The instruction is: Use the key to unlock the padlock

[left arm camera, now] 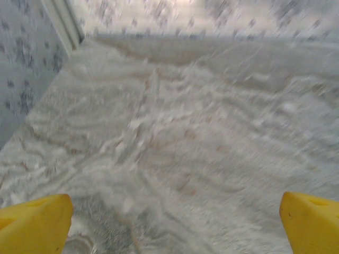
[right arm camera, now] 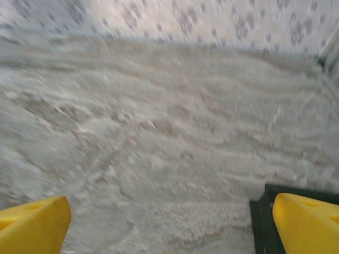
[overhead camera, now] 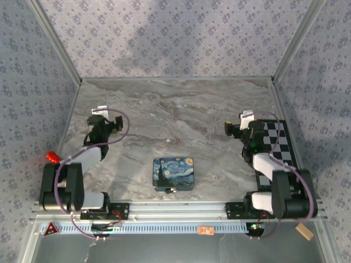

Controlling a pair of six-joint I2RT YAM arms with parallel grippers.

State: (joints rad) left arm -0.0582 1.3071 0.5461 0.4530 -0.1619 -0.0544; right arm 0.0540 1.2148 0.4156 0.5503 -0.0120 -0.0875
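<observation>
A tiny dark block with a pale speck, apparently the padlock (overhead camera: 170, 189), lies against the near edge of the blue starry-night box (overhead camera: 173, 172) at the table's front centre. No key can be made out. My left gripper (overhead camera: 100, 113) hovers over the left part of the marble table, far from the box; its yellow fingers (left arm camera: 37, 219) stand wide apart, open (left arm camera: 175, 227) over bare marble. My right gripper (overhead camera: 247, 116) is on the right side, also open (right arm camera: 169, 227), with its yellow fingertips (right arm camera: 307, 222) spread and nothing between them.
A black-and-white checkerboard mat (overhead camera: 277, 143) lies along the right edge, its dark border (right arm camera: 259, 222) beside my right finger. A small red object (overhead camera: 52, 156) sits near the left arm. Patterned walls (overhead camera: 164, 38) enclose the table on three sides.
</observation>
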